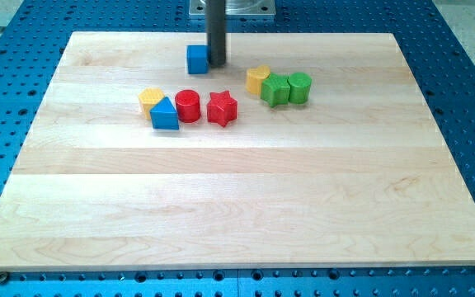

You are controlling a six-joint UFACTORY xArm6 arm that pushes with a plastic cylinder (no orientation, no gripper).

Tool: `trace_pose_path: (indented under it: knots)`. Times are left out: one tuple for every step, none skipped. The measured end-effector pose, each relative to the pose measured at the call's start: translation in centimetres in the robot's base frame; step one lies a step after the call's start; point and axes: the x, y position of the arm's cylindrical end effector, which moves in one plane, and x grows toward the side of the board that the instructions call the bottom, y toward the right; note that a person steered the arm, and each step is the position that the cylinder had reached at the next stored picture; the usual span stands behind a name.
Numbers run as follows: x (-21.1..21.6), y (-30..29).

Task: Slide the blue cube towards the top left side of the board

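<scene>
The blue cube [197,58] sits near the view's top edge of the wooden board [237,198], a little left of centre. My tip [218,62] is at the cube's right side, touching or nearly touching it. The dark rod rises straight up out of the view's top.
Below the cube lie a yellow block [150,99], a blue triangular block [164,115], a red cylinder [187,106] and a red star [222,108]. To the right lie a yellow block [258,79], a green block [275,89] and a green cylinder [299,87].
</scene>
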Motion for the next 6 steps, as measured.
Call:
trace_pose_path:
  knots:
    - [1.2,-3.2]
    - [4.0,3.6]
    - [4.4,-1.6]
    - [3.4,-7.4]
    - [3.3,-10.1]
    - [1.3,-13.0]
